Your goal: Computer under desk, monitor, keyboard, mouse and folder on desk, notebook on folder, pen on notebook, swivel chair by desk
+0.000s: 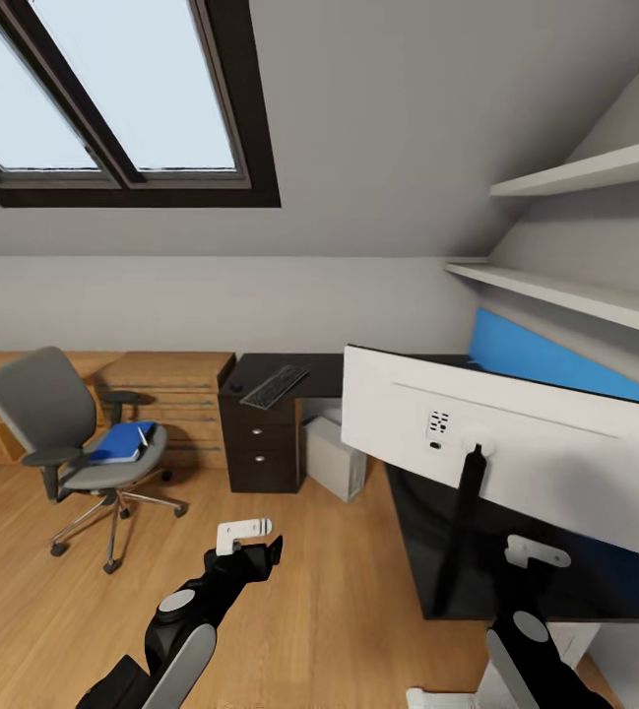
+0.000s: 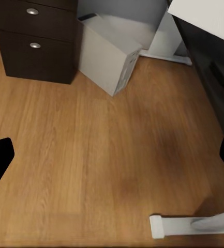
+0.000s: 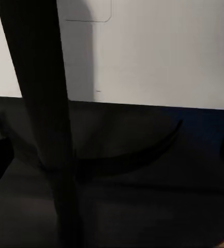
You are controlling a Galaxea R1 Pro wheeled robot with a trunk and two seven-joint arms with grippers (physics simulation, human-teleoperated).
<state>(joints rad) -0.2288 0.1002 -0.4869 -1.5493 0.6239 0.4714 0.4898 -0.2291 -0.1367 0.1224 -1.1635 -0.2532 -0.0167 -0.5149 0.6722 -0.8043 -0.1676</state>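
Note:
The monitor (image 1: 516, 453) stands on the glossy black desk (image 1: 422, 561) with its white back toward me. My right gripper (image 1: 536, 553) is open close to the monitor's black stand post (image 3: 39, 113), which rises between its fingers above the ring base (image 3: 143, 150). The left gripper (image 1: 245, 537) hangs open over the wooden floor (image 2: 112, 160). The keyboard (image 1: 275, 386) lies on the desk's far wing. The grey computer (image 1: 337, 458) sits under the desk. The blue folder (image 1: 122, 443), with a white pen (image 1: 144, 435) on it, rests on the swivel chair (image 1: 63, 423). The mouse is beside the keyboard; the notebook is out of view.
A dark drawer cabinet (image 1: 260, 448) stands under the far wing, beside a wooden chest (image 1: 171, 394). The blue back panel (image 1: 555, 359) and two wall shelves (image 1: 585, 295) line the right side. A white desk foot (image 2: 189, 225) lies on the floor near the left gripper.

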